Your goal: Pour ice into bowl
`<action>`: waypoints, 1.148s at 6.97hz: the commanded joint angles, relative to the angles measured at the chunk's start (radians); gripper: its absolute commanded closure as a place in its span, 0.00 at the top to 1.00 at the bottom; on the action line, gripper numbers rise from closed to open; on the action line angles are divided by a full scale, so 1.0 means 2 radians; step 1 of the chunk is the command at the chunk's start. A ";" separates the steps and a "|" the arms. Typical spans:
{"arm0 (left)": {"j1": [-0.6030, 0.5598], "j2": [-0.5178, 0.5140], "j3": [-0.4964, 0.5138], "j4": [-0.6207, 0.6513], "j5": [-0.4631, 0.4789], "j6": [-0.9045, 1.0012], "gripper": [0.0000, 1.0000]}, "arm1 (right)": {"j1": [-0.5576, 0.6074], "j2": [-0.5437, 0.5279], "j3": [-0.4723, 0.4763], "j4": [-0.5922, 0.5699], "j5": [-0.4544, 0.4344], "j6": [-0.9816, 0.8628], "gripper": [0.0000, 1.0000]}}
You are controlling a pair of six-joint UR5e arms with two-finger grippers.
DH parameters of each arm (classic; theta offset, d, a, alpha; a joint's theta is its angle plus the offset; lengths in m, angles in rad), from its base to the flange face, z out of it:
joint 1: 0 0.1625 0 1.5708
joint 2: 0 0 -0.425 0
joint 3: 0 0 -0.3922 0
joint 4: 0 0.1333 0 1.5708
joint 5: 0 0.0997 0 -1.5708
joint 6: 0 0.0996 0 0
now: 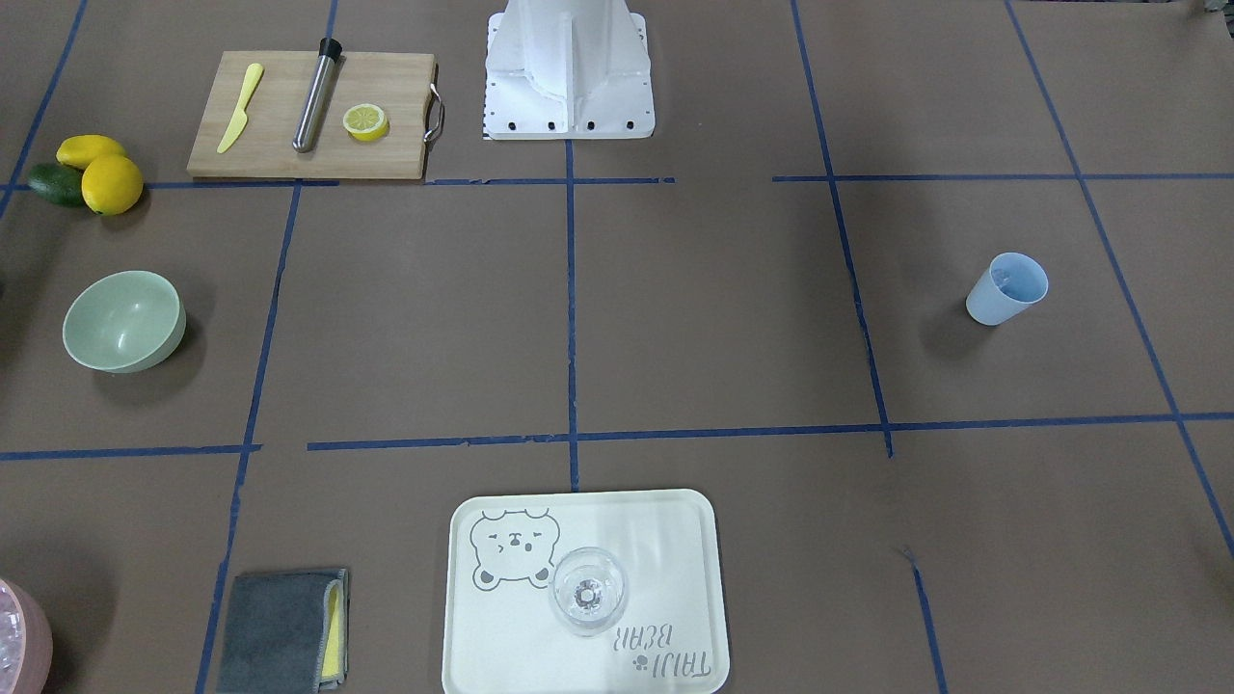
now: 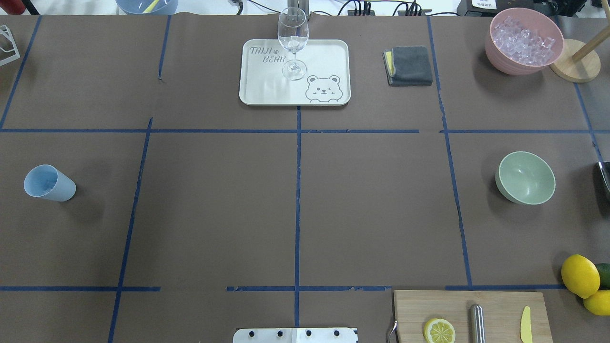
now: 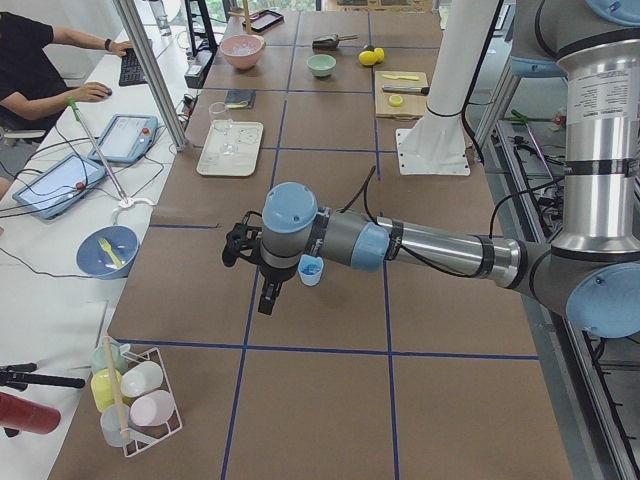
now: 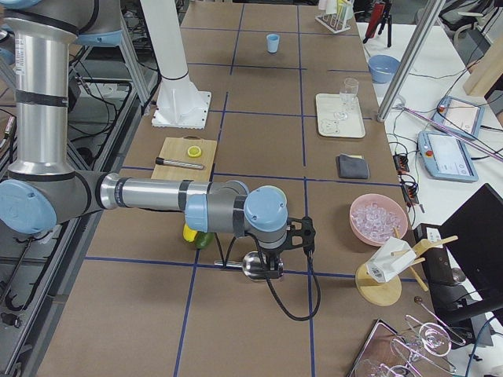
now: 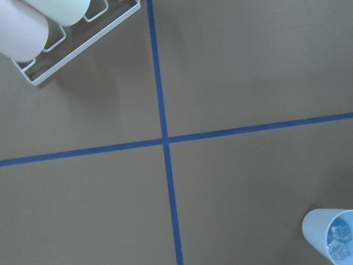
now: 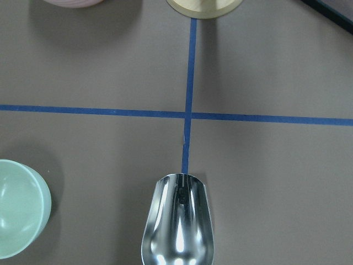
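In left wrist view, ice (image 5: 339, 238) clear inside blue cup (image 5: 313, 234), indistinct overhead; left hand (image 3: 268, 298), right hand (image 4: 271, 265): empty

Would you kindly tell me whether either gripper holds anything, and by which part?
Neither holds anything. The right gripper hangs over the metal scoop; the left gripper shows nothing held.

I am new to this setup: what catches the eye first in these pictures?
The pink bowl piled with clear cubes, at the table's far right corner in the overhead view, stands out most. The empty green bowl sits on the robot's right side, while the blue cup far over on its left holds a little ice.
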State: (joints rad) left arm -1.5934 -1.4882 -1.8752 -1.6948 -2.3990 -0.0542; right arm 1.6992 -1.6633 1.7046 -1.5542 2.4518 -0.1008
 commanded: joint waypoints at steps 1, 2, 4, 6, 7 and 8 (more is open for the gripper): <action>0.034 0.015 -0.065 -0.049 0.001 -0.110 1.00 | -0.018 0.007 0.001 0.002 0.003 0.001 1.00; 0.066 0.030 -0.080 -0.105 0.012 -0.176 1.00 | -0.030 0.007 0.004 -0.001 0.011 0.009 1.00; 0.132 0.077 -0.090 -0.221 0.072 -0.271 1.00 | -0.072 0.012 0.017 0.013 0.055 0.131 1.00; 0.208 0.124 -0.099 -0.332 0.153 -0.359 1.00 | -0.150 -0.032 0.032 0.164 0.015 0.260 1.00; 0.232 0.140 -0.108 -0.346 0.201 -0.360 1.00 | -0.211 -0.035 0.030 0.248 -0.029 0.381 1.00; 0.234 0.142 -0.113 -0.348 0.218 -0.363 1.00 | -0.261 -0.036 0.001 0.327 -0.061 0.454 1.00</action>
State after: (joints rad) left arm -1.1559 -1.2244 -2.0859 -2.3634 -2.0331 -0.7638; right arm 1.3036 -1.7251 1.7506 -1.0957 2.4106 0.6009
